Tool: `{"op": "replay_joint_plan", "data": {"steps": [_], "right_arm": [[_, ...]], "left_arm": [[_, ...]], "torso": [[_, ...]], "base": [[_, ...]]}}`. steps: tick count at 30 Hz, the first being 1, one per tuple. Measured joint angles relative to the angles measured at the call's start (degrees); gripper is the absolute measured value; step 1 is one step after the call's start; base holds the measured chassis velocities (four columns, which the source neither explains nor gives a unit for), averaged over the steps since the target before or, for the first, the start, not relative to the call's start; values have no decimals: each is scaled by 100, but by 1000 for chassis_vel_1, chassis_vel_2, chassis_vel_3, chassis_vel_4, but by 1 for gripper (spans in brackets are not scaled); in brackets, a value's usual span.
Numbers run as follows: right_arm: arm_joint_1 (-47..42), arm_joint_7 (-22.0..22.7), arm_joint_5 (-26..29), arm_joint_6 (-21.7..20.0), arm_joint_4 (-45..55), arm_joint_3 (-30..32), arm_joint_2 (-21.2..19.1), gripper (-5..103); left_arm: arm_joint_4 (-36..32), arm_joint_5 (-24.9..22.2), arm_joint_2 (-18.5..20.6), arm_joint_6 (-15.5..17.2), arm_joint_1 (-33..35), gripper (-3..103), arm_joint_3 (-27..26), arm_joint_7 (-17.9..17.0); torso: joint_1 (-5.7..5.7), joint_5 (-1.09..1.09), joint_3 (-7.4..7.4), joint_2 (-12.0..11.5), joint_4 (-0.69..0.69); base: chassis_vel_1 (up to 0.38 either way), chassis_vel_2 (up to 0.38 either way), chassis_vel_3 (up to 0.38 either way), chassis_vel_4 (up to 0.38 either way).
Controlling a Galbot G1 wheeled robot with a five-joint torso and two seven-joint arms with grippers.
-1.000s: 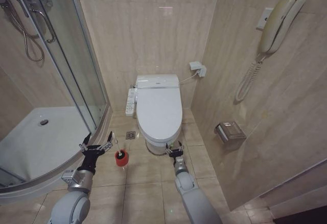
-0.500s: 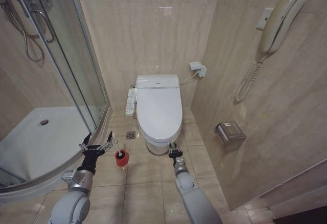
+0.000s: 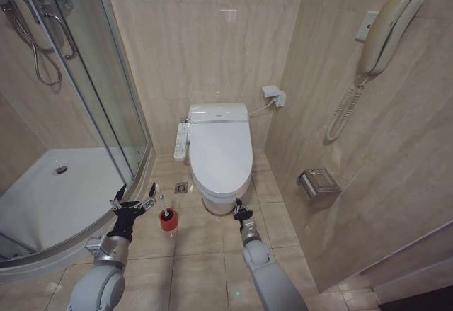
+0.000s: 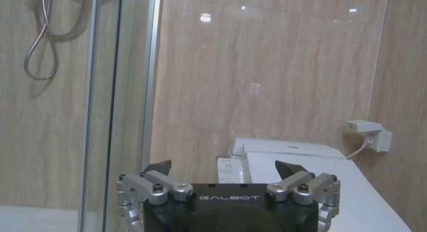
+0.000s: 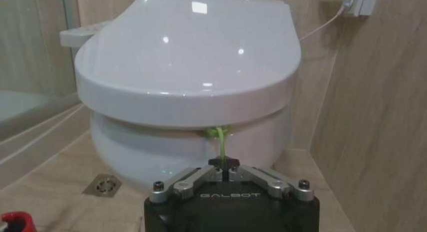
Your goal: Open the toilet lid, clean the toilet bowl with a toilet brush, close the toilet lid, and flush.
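Note:
The toilet lid (image 3: 221,144) lies closed over the toilet bowl (image 3: 218,199), glossy white. In the right wrist view a green strip (image 5: 219,138) hangs from the front edge of the lid (image 5: 190,46), above the bowl (image 5: 167,149). My right gripper (image 5: 224,163) is shut on the strip's lower end, and in the head view it sits (image 3: 241,213) just before the toilet's front. The toilet brush (image 3: 163,208) stands in its red cup holder (image 3: 168,221) on the floor left of the toilet. My left gripper (image 3: 132,203) is open beside it, apart from the handle.
A curved glass shower enclosure (image 3: 106,98) and its raised tray (image 3: 64,198) close off the left. A side button panel (image 3: 182,141), a floor drain (image 3: 180,188), a paper holder (image 3: 318,185) and a wall phone (image 3: 381,38) surround the toilet. The right wall stands close.
My right gripper's fingers have gone from open to shut at the toilet's front edge, moving slightly forward. The left arm has not moved.

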Motion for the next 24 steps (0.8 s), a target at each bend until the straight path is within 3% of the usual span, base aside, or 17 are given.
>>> {"op": "replay_joint_plan", "data": {"steps": [13,24], "right_arm": [[-283,218,160,-46,709,14,0,1],[-309,758,15,204,877,-8,1,1]], "left_arm": [[0,0,0,0,0,100,0,0],[0,0,0,0,0,100,0,0]], "torso": [[0,0,0,0,1],[0,1,0,0,1]], "base": [[0,0,0,0],[0,0,0,0]]}}
